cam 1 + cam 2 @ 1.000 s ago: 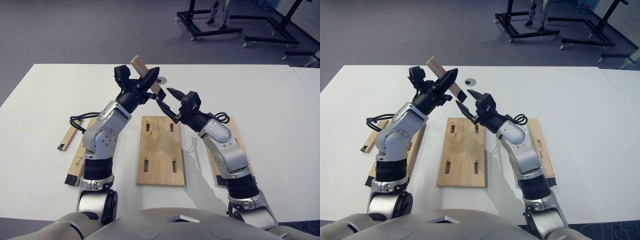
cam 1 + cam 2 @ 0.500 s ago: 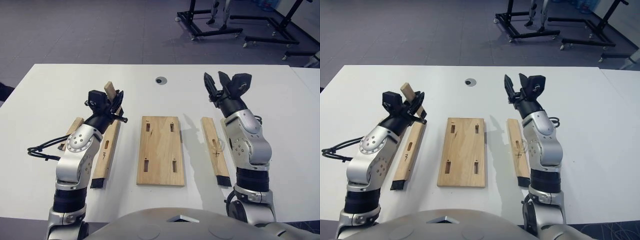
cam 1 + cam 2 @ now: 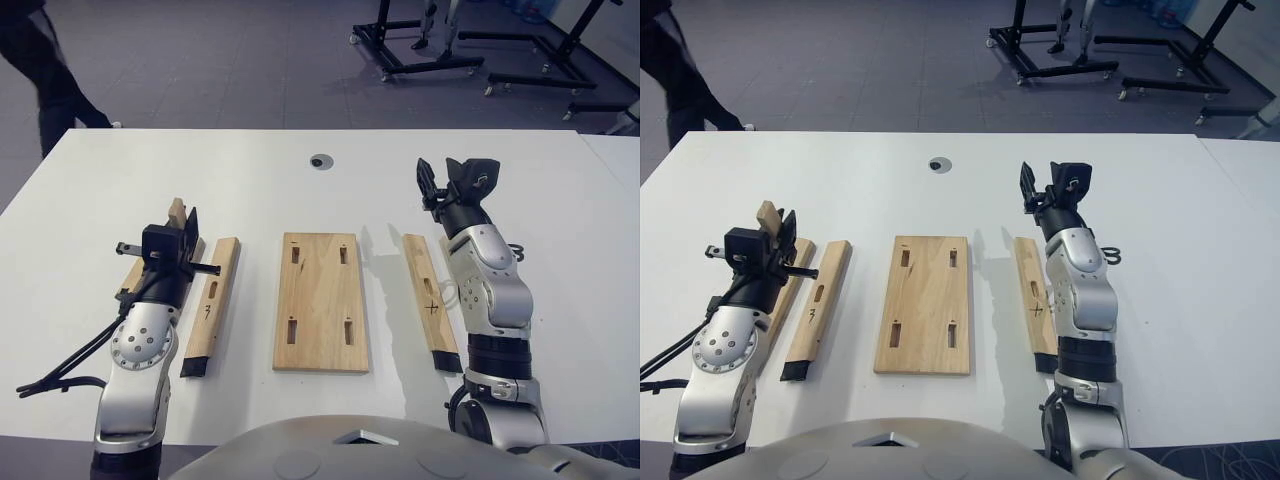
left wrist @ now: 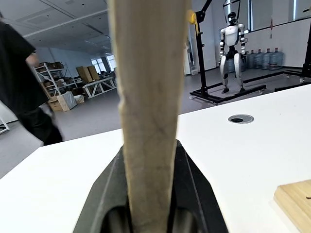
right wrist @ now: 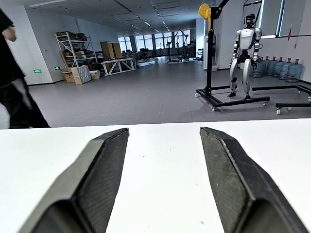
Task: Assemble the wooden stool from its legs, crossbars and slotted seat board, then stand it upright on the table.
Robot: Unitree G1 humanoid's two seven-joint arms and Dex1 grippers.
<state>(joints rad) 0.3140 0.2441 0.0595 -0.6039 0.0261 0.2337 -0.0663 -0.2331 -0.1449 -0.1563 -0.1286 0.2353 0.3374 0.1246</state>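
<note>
— So, nearest first: whereabouts of the slotted seat board?
— Flat on the white table (image 3: 560,300), dead centre: pale rectangular wooden seat board (image 3: 321,300) with four slots, long side running 6 to 12 o'clock.
— And flanking it?
— At 9 o'clock, apart from the board, a light wooden leg with a black-tipped near end (image 3: 212,303), lying flat. At 3 o'clock, a matching black-tipped wooden leg (image 3: 431,300), likewise flat and apart. Further out at 9 o'clock, another pale wooden strip (image 3: 788,292), partly hidden under the left arm.
— Left gripper?
— Up around 10 o'clock, over that half-hidden strip: left gripper (image 3: 180,228) clamped onto a short pale wooden bar (image 4: 148,97), squeezed between both black fingers (image 4: 104,194) and poking out past them.
— Right gripper?
— Around 2 o'clock, just beyond the far end of the right-hand leg: right gripper (image 3: 437,175) partly open, holding nothing.
— Farthest?
— At 12 o'clock, well beyond the board, a small round grey grommet hole (image 3: 320,160) in the tabletop.
</note>
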